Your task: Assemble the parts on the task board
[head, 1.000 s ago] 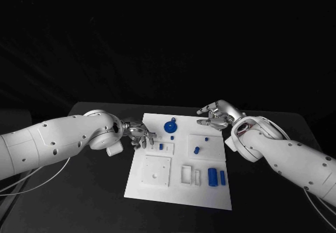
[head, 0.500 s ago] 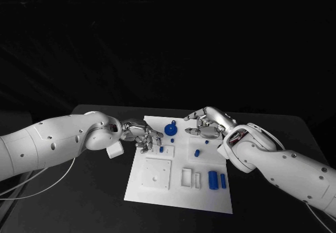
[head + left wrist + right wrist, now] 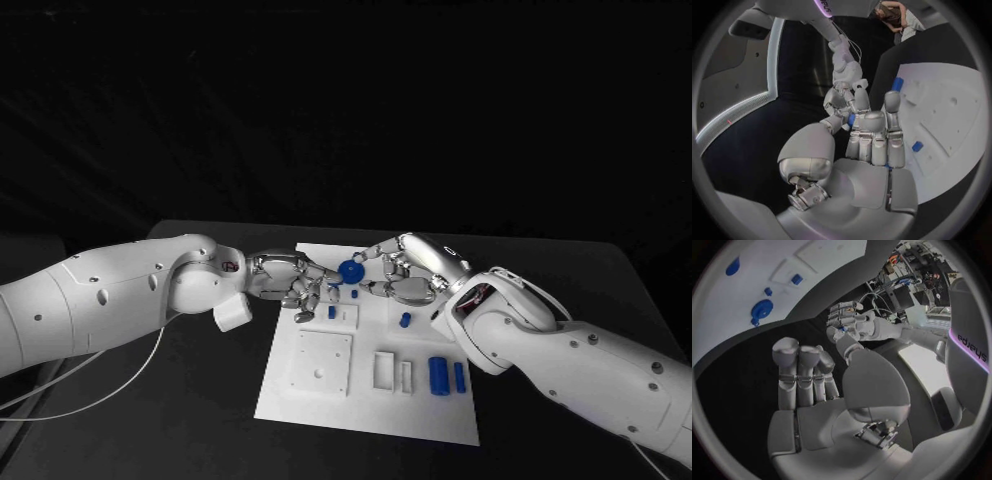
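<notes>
Since the earlier frames both hands have closed in over the far end of the task board [image 3: 361, 400], toward the blue disc part [image 3: 351, 270]. Left hand [image 3: 294, 282] sits just beside the disc, fingers together and curled; whether they pinch anything, cannot tell. Right hand [image 3: 402, 268] is just on the disc's other side, fingers loosely apart, holding nothing visible. Two blue cylinders [image 3: 447, 376] lie on the board, well nearer the robot than the disc.
</notes>
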Robot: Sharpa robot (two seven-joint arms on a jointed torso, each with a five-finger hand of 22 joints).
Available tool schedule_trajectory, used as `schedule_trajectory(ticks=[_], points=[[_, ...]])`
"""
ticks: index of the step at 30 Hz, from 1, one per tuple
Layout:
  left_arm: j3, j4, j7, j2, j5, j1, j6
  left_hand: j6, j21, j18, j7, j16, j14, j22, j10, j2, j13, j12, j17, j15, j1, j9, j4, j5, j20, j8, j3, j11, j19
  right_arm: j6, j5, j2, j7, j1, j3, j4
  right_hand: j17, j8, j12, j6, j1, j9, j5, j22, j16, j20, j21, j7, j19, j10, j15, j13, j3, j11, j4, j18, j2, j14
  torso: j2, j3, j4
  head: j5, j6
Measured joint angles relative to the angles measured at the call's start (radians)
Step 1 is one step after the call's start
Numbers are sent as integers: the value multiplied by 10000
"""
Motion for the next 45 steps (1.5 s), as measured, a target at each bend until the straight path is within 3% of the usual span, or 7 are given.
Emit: schedule_trajectory(ticks=[7,14,20,24,31,32,45], points=[[0,27,2,-11,310,1,601,6,76,-1,-6,36,-15,0,0,-30,-1,0,10,-12,-49,-1,-77,1,-36,-1,47,0,-37,-275,55,0,277,-24,-17,176,9,0,0,-1,-37,1,0,0,0,0,0,-1,0,2,0,0,-213,1,-15,1,37,0,0,1,3,2,38],[0,34,-17,-9,356,1,874,35,76,0,6,36,-14,0,1,-64,-1,0,9,-12,-94,-2,-262,58,-2,-1,149,0,-71,-254,603,-98,485,-38,-22,363,15,0,-1,-3,-68,1,514,0,0,0,0,-1,0,-39,0,26,-862,-40,-87,1,253,0,4,6,0,16,58],[0,56,-17,-3,328,1,973,52,76,-1,23,40,-14,7,1,-63,-2,0,19,-11,-93,-2,-265,58,-2,-17,151,0,-71,337,1761,-180,638,-40,-22,460,30,0,-2,-5,-188,1,1009,0,0,0,0,-2,0,-39,0,92,-1579,-40,-337,1,584,0,4,2,-3,22,53],[1,79,-17,3,315,1,1005,52,76,0,22,75,-14,7,1,-63,-2,0,19,-10,-92,41,-272,58,-1,-18,157,1,-71,873,2516,-209,704,-41,-22,480,35,0,-2,-21,-239,2,1246,0,0,0,-119,-17,0,-39,0,92,-1767,-39,-499,1,635,0,3,2,-3,30,51],[1,142,-16,7,294,1,1033,52,117,-1,22,75,-13,6,2,-40,-3,0,10,-9,-112,197,-285,58,-1,-19,145,1,-71,1603,3332,-232,738,-42,-23,464,52,0,-6,-22,-317,2,1316,0,0,0,-176,-17,0,-39,0,92,-2065,-39,-634,0,817,0,2,-5,-1,17,42],[1,149,-16,10,292,1,1035,52,116,-1,22,75,-13,6,1,-30,-3,0,10,-9,-123,236,-285,57,-1,-19,145,1,-71,1686,3415,-232,739,-42,-23,462,52,0,-6,-22,-315,2,1316,0,0,0,-176,-17,0,-41,0,92,-2212,-41,-693,0,926,0,3,-6,-1,15,39],[1,233,-56,33,273,2,1081,52,116,-1,22,75,-12,4,2,-22,-4,0,10,-8,-132,292,-299,38,-1,-38,133,2,-70,1961,3883,-200,770,-42,-23,420,77,0,23,-37,-345,2,1151,0,0,0,-176,-6,0,-62,-1,121,-2306,-61,-651,0,1056,0,3,-6,7,5,6]])
